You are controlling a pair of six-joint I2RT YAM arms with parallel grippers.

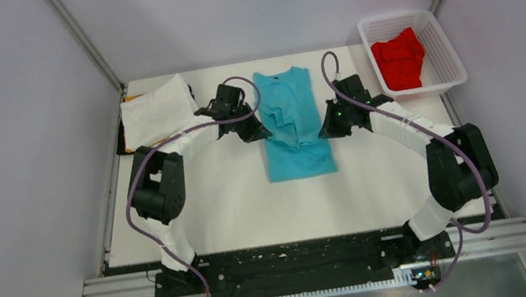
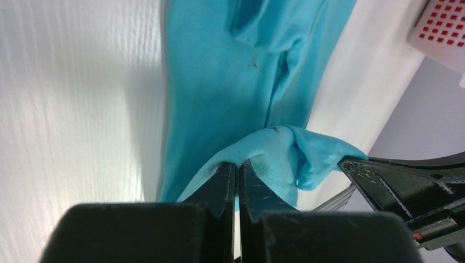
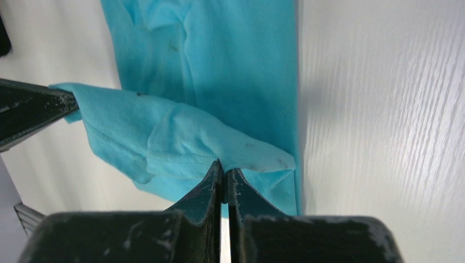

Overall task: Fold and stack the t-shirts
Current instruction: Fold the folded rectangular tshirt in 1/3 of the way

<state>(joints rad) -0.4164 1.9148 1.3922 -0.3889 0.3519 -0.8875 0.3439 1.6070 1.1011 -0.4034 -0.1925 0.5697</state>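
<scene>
Folding in progress: the turquoise t-shirt lies as a narrow strip at the centre of the tabletop, collar toward 12 o'clock. The left pincer is clamped on cloth at the shirt's 9 o'clock edge and the right pincer at its 3 o'clock edge. A bunched ridge is raised between them, apparently so both sides travel evenly in a crosswise fold. A white t-shirt lies at 10 o'clock; a red t-shirt sits in the basket at 2 o'clock.

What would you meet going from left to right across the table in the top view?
In order: white t-shirt → left gripper → turquoise t-shirt → right gripper → basket holding the red t-shirt.
</scene>
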